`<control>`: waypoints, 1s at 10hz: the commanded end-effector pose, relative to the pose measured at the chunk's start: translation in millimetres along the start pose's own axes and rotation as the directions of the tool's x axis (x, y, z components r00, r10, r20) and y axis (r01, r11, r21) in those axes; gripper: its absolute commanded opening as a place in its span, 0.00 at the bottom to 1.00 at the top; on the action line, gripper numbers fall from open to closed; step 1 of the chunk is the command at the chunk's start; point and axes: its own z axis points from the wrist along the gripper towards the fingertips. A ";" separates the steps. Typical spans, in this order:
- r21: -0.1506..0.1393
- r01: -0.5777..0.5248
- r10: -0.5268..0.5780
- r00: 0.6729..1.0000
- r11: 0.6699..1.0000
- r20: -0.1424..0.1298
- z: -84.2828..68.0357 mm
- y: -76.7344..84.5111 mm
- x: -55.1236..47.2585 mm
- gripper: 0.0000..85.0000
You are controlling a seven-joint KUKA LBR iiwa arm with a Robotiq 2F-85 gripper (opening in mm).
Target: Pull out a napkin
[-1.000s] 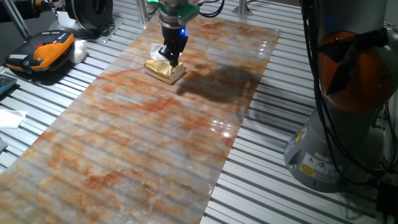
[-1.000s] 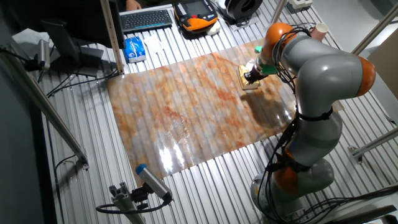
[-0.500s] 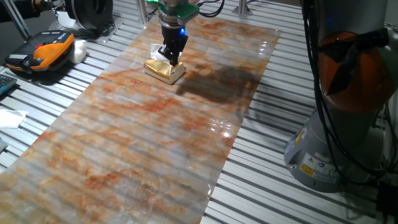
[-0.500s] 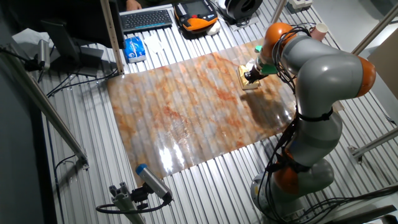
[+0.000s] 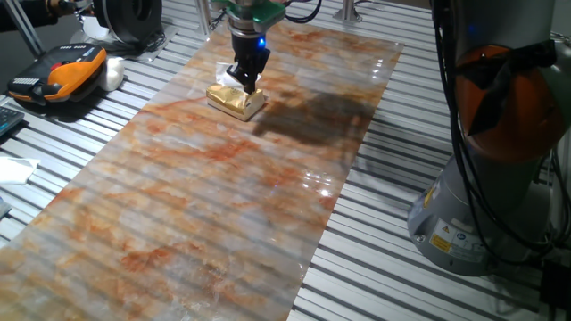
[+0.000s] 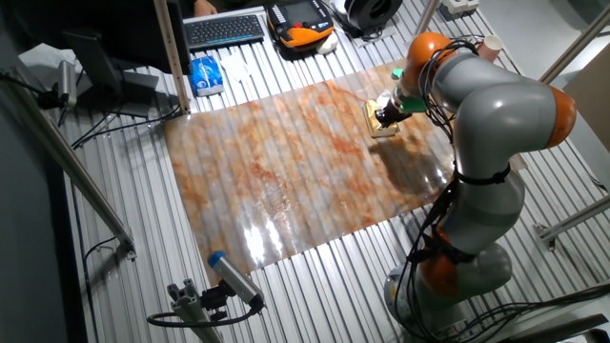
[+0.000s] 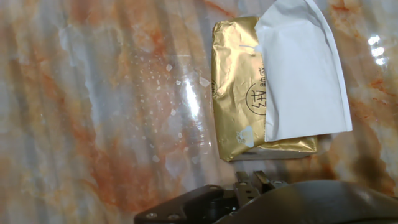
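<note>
A small shiny gold napkin box (image 5: 234,103) lies on the far left part of the marbled mat (image 5: 223,205). My gripper (image 5: 245,85) stands upright right over the box, its dark fingers close together. A white napkin (image 7: 298,81) rises out of the box (image 7: 239,106) in the hand view and runs up past the top edge of that frame. Its lower edge still lies over the box. From the side, a bit of the white napkin (image 5: 227,71) shows just left of the fingers. In the other fixed view the gripper (image 6: 384,116) is held above the box (image 6: 381,128). The fingertips themselves show at the bottom of the hand view.
An orange and black handset (image 5: 62,71) lies left of the mat on the slatted table. A keyboard (image 6: 224,29) and a blue packet (image 6: 203,74) sit beyond the mat. The arm's grey and orange base (image 5: 500,178) stands at the right. White paper (image 5: 13,168) lies at the left edge.
The gripper has stayed in place over the gold box. The box has not moved.
</note>
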 end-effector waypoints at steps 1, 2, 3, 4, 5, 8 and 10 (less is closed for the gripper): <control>0.004 0.000 0.000 1.000 1.000 0.001 -0.1 0.2 0.0 0.20; 0.006 0.003 -0.003 1.000 1.000 0.004 -0.1 0.2 0.0 0.20; 0.009 0.006 -0.006 1.000 1.000 0.004 -0.1 0.2 0.0 0.20; 0.011 0.008 -0.008 1.000 1.000 0.003 -0.1 0.2 0.0 0.20; 0.011 0.003 -0.003 1.000 1.000 -0.002 -0.1 0.2 0.0 0.20; 0.020 -0.013 0.014 0.999 1.000 -0.033 -0.1 0.2 0.0 0.20; 0.006 -0.014 0.014 0.999 1.000 -0.031 -0.1 0.2 0.0 0.20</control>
